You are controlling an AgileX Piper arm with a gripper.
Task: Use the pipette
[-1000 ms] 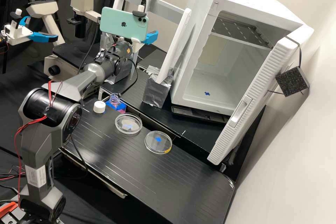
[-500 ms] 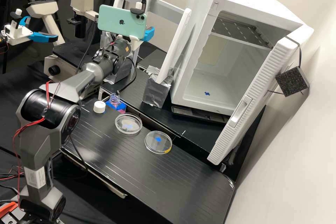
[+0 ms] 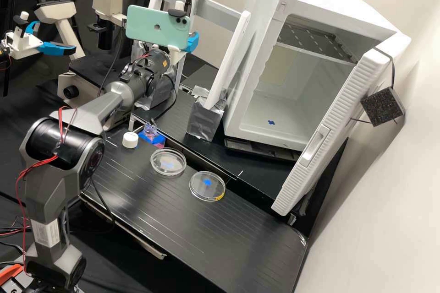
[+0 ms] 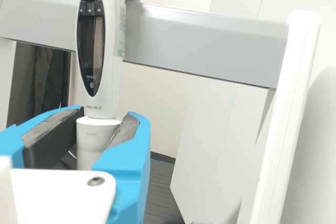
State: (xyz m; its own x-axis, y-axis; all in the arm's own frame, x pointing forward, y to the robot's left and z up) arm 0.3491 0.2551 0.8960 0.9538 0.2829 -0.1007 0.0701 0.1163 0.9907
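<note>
Behind the bench, my gripper shows as a blue finger beside the phone mounted over it. The pipette, red-topped, stands upright at the grey crossbar of a white rack. In the wrist view, the gripper is closed, one finger on each side of the white lower body of the pipette; its dark oval display faces the camera. The near finger partly covers that lower body, and the tip end is hidden. An uncapped bottle with pink liquid stands at the bench's back edge.
A white cap lies beside the bottle. Two clear dishes sit on the black bench. A white open-doored incubator stands at the right, a foil-wrapped block before it. A microscope is at the left.
The arm with its phone has shifted a little to the left in the high view. The pipette, bottle, cap and dishes have kept their places.
</note>
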